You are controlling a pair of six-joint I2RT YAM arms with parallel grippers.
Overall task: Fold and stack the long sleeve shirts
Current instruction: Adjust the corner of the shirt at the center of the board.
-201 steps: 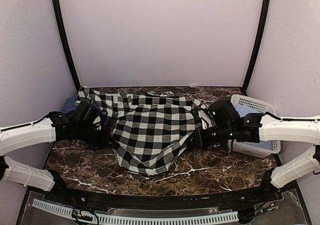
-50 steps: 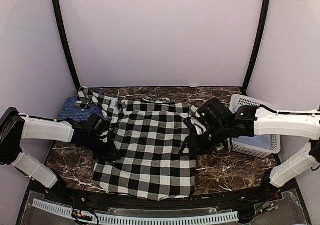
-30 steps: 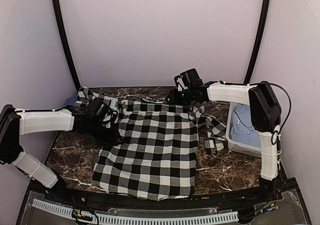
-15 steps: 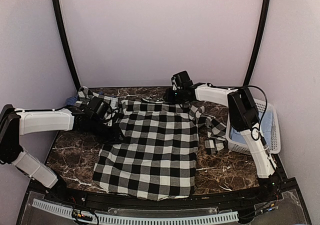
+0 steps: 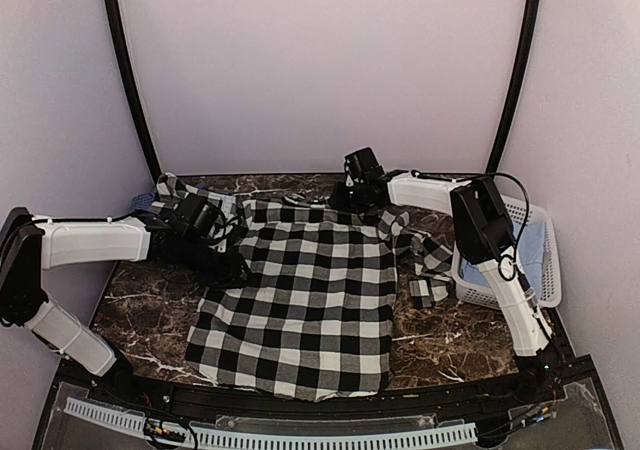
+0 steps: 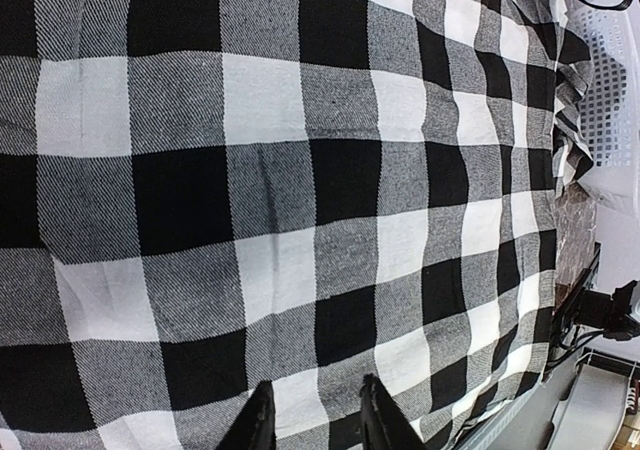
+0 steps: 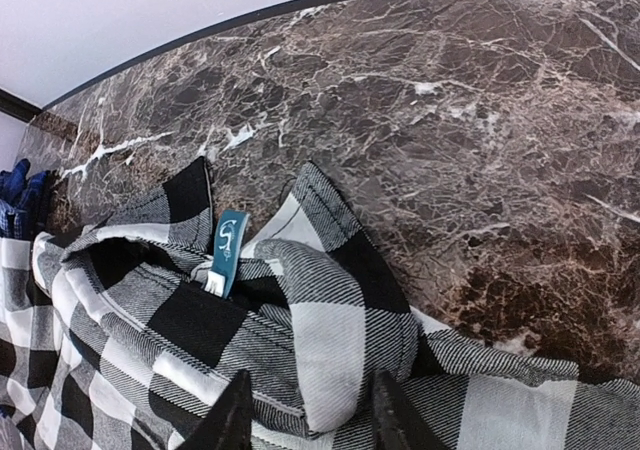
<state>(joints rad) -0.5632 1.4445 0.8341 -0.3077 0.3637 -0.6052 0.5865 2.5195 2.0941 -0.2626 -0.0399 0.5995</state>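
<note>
The black-and-white checked shirt [image 5: 300, 290] lies spread flat in the middle of the marble table, collar at the back. My left gripper [image 5: 228, 255] is partly open, low over the shirt's left side; in the left wrist view [image 6: 315, 425] only checked cloth [image 6: 300, 190] shows below its fingers. My right gripper [image 5: 345, 195] is partly open at the collar; in the right wrist view [image 7: 310, 415] its fingers straddle a collar fold [image 7: 330, 310] beside a teal label [image 7: 228, 250]. The dark blue shirt [image 5: 140, 205] peeks out at the far left, mostly hidden, and shows in the right wrist view [image 7: 15, 190].
A white slotted basket [image 5: 530, 210] stands at the right edge with pale blue cloth inside; it also shows in the left wrist view [image 6: 610, 120]. The checked shirt's right sleeve [image 5: 425, 260] lies crumpled beside the basket. Bare marble [image 7: 480, 120] lies behind the collar.
The bunched shirt has been spread flat toward the front. My right gripper let go of the shirt's right side and moved back to the collar. My left gripper has hardly moved in the last second.
</note>
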